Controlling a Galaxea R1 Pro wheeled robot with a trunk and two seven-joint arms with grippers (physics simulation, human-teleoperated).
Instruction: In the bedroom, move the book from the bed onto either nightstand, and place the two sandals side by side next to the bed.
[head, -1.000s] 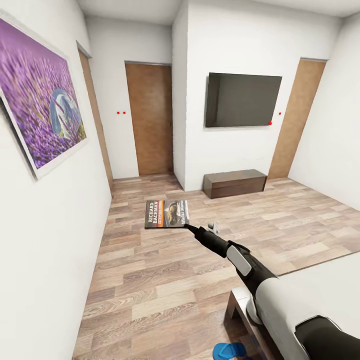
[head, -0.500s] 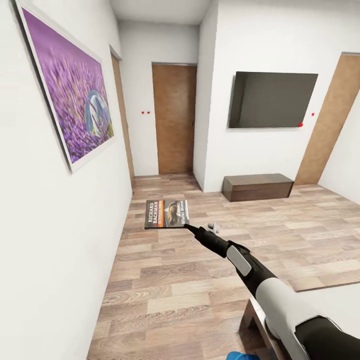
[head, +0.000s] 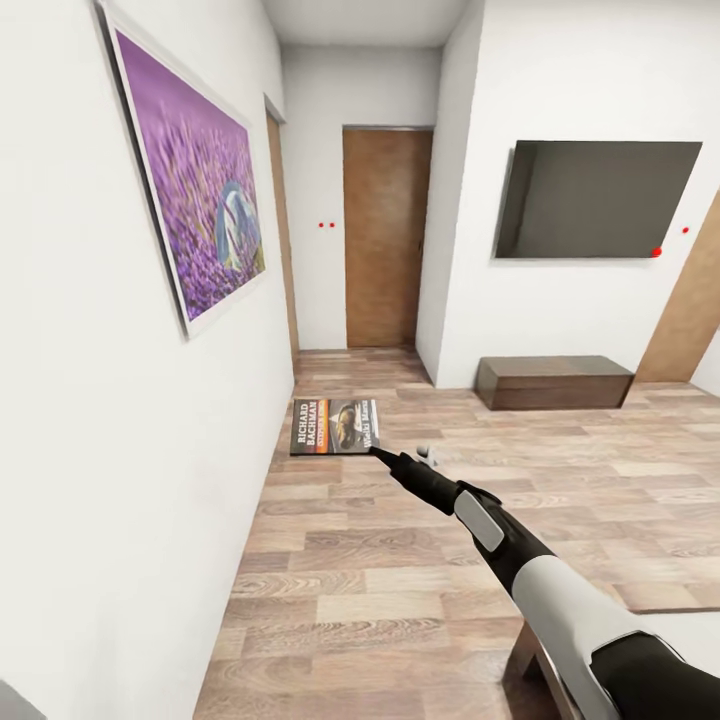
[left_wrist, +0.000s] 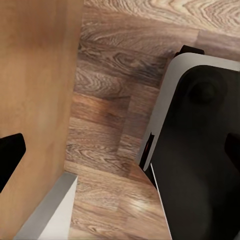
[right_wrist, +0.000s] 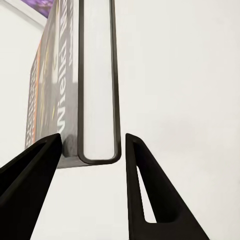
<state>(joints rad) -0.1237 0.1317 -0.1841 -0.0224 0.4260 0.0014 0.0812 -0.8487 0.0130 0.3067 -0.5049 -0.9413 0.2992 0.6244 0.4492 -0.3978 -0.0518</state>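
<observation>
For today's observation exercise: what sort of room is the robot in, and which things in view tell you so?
Probably a bedroom or living space in a home: a wall-mounted television, a low wooden bench beneath it, a framed lavender picture and wood-plank flooring.

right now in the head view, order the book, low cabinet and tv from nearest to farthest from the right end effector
1. Book: held in the right end effector, out in front.
2. Low cabinet: on the floor against the far wall, to the right.
3. TV: mounted on that wall above the cabinet, farthest.
</observation>
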